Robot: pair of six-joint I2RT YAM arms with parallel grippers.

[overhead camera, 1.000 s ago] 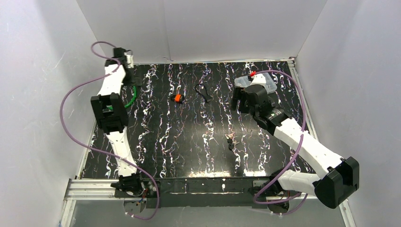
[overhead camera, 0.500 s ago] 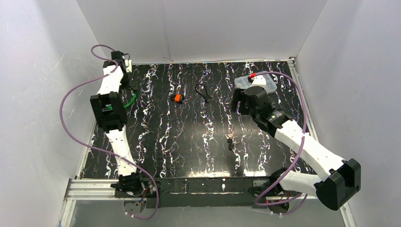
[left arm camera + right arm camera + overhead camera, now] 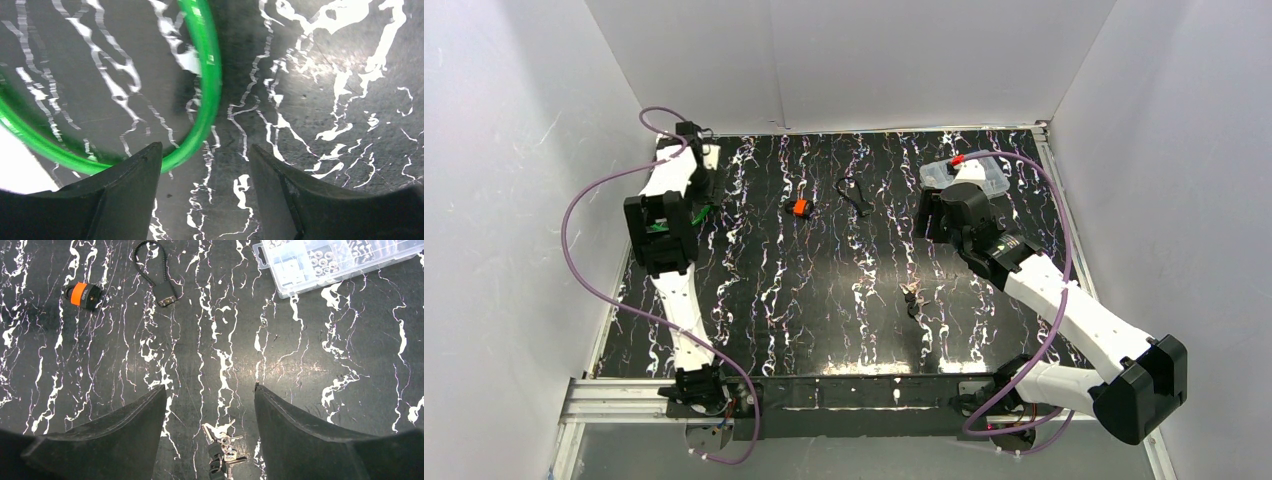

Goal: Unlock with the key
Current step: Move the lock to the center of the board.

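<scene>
Black marbled tabletop [image 3: 824, 320]: white-veined, carrying everything listed below.
Key bunch [image 3: 222, 452]: flat on the table, right of centre; at the bottom edge of the right wrist view, in line with the gap between the fingers; not gripped by either arm.
Cable lock [image 3: 166, 292]: dark body with a thin black loop, lying toward the back of the table, well apart from the key bunch; untouched.
Orange-and-black item [image 3: 82, 295]: small, near the cable lock on its left, not touching it.
Clear parts box [image 3: 340, 260]: back right of the table, compartments filled with small metal hardware.
Green ring [image 3: 207, 85]: far left of the table, its arc running under the gap between the left fingers.
Left gripper [image 3: 204, 150]: spread wide, holding nothing; low over the table at the back left, right above the green ring; contact with the ring impossible to judge.
Right gripper [image 3: 209, 390]: spread wide, holding nothing; poised above the table between the parts box and the key bunch, clear of both.
</scene>
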